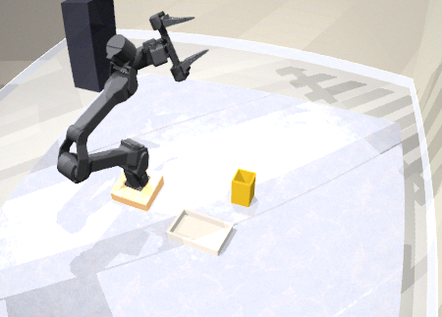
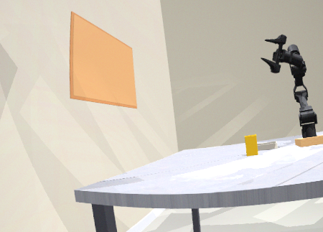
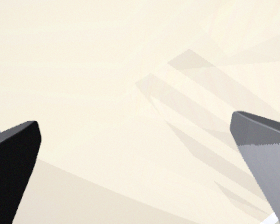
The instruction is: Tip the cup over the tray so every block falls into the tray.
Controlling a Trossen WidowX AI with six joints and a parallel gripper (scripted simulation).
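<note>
A yellow square cup (image 1: 243,187) (image 2: 251,145) stands upright on the table, right of the arm's base. Its blocks are hidden inside it. A shallow cream tray (image 1: 200,231) lies in front of the cup and to its left; in the exterior view the tray (image 2: 267,146) shows as a thin strip behind the cup. My gripper (image 1: 200,35) (image 2: 266,49) (image 3: 135,150) is wide open and empty. It is raised high in the air, far above and behind the cup, pointing outward. The wrist view shows only the two fingertips against a pale wall.
The arm's base stands on a wooden block (image 1: 138,192) (image 2: 309,141) left of the cup. A tall dark box (image 1: 88,37) stands at the table's far left corner. An orange panel (image 2: 102,63) hangs on the wall.
</note>
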